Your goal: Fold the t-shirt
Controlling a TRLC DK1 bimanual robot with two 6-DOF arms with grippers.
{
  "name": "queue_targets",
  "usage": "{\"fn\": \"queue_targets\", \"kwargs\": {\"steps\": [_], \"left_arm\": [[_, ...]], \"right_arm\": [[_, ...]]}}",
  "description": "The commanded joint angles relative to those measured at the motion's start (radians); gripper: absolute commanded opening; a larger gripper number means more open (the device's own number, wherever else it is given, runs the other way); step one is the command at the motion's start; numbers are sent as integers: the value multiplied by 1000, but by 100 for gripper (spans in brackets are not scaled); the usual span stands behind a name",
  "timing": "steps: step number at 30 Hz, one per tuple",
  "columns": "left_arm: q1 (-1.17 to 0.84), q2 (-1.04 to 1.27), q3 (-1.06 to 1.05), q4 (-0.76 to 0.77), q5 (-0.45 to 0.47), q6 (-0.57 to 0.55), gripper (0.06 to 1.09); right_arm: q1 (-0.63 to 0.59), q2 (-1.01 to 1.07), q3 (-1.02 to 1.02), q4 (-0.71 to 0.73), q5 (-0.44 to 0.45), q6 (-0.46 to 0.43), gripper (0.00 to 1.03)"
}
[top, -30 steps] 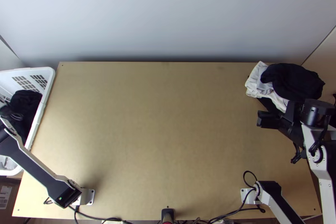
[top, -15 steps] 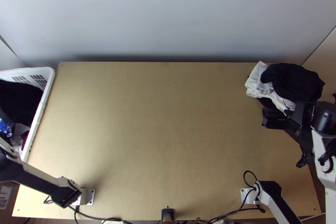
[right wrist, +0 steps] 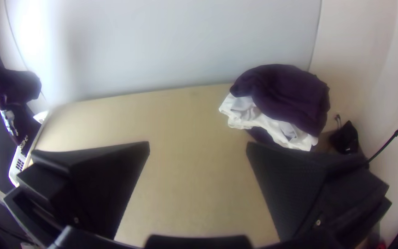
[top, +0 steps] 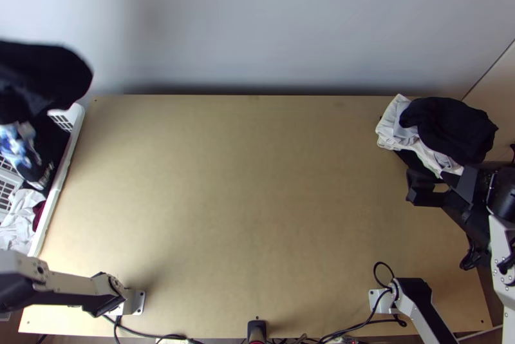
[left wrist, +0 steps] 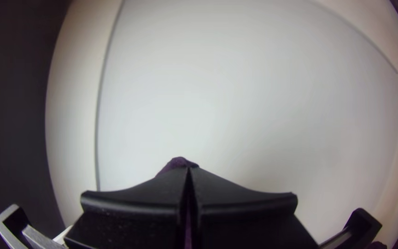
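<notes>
A black t-shirt with a blue and white print hangs bunched over the white basket in the top view, its lower part down inside. The right wrist view shows the t-shirt too, dark purple there. In the left wrist view my left gripper has its fingers pressed together, with dark purple cloth between and behind them. My right gripper is at the table's right side, just nearer than the clothes pile; in its wrist view the right gripper stands wide open, holding nothing.
The white basket at the table's left edge holds white and dark red cloth. A pile of black cloth and white cloth lies at the back right. Wooden table surface stretches between. Cables run along the near edge.
The black t-shirt has risen out of the basket, showing its print and uncovering white cloth below. The left arm's link has swung toward the near edge. The right gripper has shifted slightly right and nearer.
</notes>
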Motion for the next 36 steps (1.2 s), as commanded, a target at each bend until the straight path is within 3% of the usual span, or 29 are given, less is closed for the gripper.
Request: {"fn": "queue_targets", "kwargs": {"steps": [1,2,5,16,20,36], "left_arm": [[-291,-127,14,6,18,43,10],[-449,-141,10,-80,18,46,10],[-675,-161,-50,-171,-8,30,10],[-1198,-213,-408,-155,-157,26,10],[-1337,-190,-495,-118,-205,23,10],[-1666,-48,-584,-106,-205,23,10]], "right_arm": [[-11,-25,3,-9,-6,2,98],[-22,-35,6,-12,-10,5,98],[-28,-41,8,-18,-16,6,98],[-51,-47,9,-21,-50,23,98],[-60,-50,14,-23,-65,32,98],[-82,-76,-32,-40,-119,55,98]]}}
